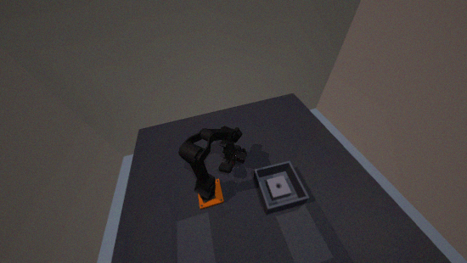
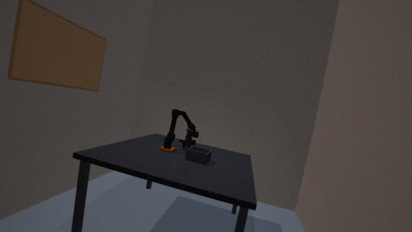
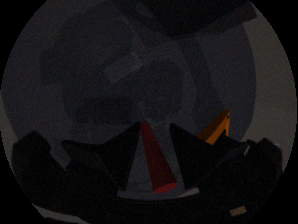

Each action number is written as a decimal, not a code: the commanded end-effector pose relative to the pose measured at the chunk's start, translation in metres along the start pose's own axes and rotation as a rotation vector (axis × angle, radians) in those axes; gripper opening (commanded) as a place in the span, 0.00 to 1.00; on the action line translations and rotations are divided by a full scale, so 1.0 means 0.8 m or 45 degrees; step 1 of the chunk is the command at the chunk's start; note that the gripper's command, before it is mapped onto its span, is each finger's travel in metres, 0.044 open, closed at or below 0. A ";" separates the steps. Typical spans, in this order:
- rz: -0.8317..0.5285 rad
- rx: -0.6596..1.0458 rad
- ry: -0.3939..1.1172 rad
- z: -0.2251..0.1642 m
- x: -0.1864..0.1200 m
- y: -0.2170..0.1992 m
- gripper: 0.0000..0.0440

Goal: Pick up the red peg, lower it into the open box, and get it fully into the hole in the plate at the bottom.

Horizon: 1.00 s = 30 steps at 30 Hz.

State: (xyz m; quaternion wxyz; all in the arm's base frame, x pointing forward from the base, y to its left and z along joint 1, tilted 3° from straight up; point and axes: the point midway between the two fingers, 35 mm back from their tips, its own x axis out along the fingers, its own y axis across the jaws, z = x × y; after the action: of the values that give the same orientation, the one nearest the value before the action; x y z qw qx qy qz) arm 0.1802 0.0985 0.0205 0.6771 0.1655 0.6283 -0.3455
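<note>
The red peg (image 3: 157,165) (image 2: 186,147) stands between the fingers of my gripper (image 3: 156,124) (image 2: 186,147), just beside the box. In the wrist view the fingers are partly open, the peg close to the left finger, with a gap to the right finger. The top view shows the hand from above, hiding nearly all of the peg. The open grey box (image 1: 288,207) (image 2: 198,156) sits to the right of the hand. The pale plate (image 1: 273,192) lies at its bottom, and its dark hole (image 1: 278,186) shows nothing in it.
The arm's orange base (image 1: 216,199) (image 2: 167,149) (image 3: 216,131) stands on the dark table (image 1: 170,140) (image 2: 131,157), left of the box. The box walls rise all round the plate.
</note>
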 end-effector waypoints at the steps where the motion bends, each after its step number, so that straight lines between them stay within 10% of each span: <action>1: -0.042 -0.011 0.010 -0.002 0.007 -0.005 0.23; 6: -0.093 -0.024 0.010 -0.001 0.009 -0.011 0.00; 30: -0.038 0.128 -0.266 0.103 -0.119 -0.049 0.01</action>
State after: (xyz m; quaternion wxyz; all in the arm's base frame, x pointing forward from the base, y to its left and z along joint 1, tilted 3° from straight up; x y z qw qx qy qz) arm 0.2123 0.0507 0.1232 0.7213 0.1425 0.5538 -0.3908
